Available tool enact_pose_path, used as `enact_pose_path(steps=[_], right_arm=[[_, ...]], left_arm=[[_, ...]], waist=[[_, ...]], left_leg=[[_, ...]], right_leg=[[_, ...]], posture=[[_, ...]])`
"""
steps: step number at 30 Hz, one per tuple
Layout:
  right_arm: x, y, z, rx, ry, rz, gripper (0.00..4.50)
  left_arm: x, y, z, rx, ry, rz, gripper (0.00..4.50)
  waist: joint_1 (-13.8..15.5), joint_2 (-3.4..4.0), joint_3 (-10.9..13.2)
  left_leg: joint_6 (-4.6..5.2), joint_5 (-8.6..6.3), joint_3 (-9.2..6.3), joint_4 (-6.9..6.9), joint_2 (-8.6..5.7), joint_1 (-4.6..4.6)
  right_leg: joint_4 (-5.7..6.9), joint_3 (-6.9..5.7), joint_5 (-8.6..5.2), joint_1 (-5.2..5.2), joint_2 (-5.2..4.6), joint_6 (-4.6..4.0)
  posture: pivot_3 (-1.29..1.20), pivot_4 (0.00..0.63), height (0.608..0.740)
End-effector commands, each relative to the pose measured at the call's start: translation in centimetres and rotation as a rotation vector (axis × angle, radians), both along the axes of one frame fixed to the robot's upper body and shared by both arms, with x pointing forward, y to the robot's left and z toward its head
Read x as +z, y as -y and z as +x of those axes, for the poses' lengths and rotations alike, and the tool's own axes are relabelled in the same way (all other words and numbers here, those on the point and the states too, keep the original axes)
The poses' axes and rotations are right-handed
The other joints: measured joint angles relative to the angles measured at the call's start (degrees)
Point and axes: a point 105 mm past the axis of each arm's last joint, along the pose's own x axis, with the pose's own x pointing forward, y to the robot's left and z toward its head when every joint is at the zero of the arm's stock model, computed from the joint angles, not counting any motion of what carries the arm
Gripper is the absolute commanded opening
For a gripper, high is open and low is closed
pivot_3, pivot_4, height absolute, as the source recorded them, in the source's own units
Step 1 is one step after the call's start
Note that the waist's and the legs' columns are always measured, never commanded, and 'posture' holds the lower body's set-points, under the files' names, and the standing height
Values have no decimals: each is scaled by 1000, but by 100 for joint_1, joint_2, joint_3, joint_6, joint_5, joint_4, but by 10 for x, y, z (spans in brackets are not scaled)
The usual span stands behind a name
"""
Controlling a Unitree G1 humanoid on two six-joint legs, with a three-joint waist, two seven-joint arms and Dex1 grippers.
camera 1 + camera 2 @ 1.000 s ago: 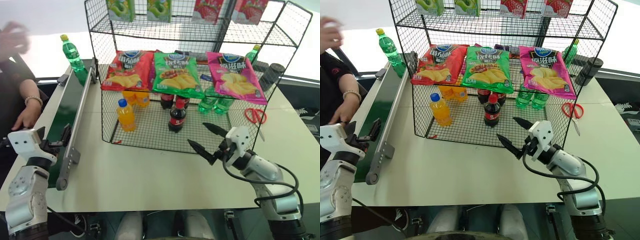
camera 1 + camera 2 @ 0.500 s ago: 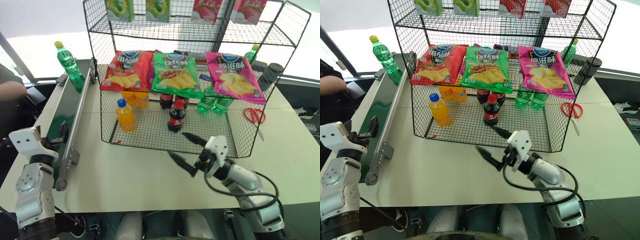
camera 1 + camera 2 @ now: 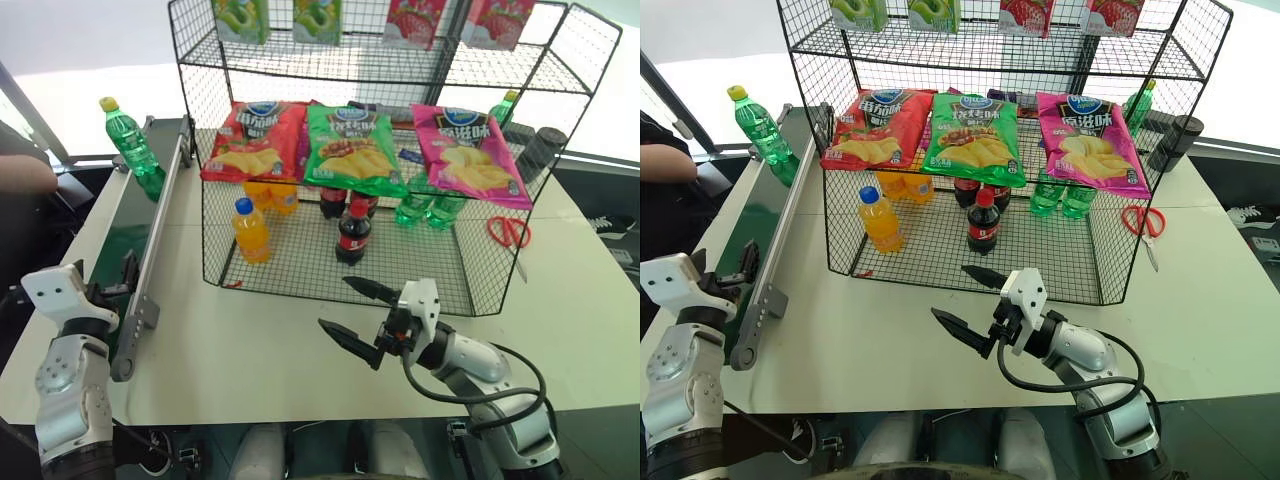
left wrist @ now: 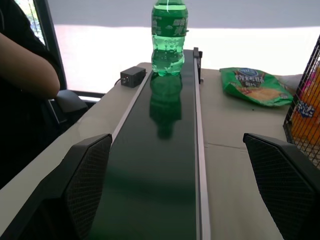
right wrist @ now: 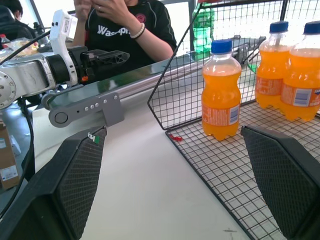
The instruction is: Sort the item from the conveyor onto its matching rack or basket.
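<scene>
While the small translucent green plastic bottle (image 4: 169, 35) stands upright far up the dark green conveyor belt (image 4: 155, 165), ahead of the left gripper (image 4: 180, 190), both grippers' fingers gape empty; sorting seemingly remains undone.

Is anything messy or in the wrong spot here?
One thing stands out: a green chip bag lies flat on the table beside the conveyor, not on the rack with the other chip bags. Red scissors also lie loose on the table outside the rack.
</scene>
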Motion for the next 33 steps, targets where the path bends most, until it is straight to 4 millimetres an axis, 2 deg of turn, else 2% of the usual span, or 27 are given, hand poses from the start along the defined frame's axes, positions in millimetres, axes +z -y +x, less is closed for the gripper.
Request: enact_pose_path(steps=[1,28,33], right_arm=[[9,-6,-4,30,32,43,4491],[11,-9,-3,75,22,61,4491],[12,-11,-2,84,20,67,4491]], left_arm=[[10,-5,-3,18,47,15,4500],[7,-15,-10,79,58,9,4500],[-2,-21,-15,121,27,22,4500]], waist=[[4,-1,0],[-1,-1,-1],[-1,-1,-1]], left_leg=[[0,0,0,0,0,0],[0,0,-1,-2,0,-2],[0,0,-1,-3,0,-2]], right_leg=[[0,-1,0,0,0,0],[-1,-1,0,-4,-5,0],[-1,-1,0,-4,-6,0]], posture=[[0,150,724],[0,150,724],[0,150,724]])
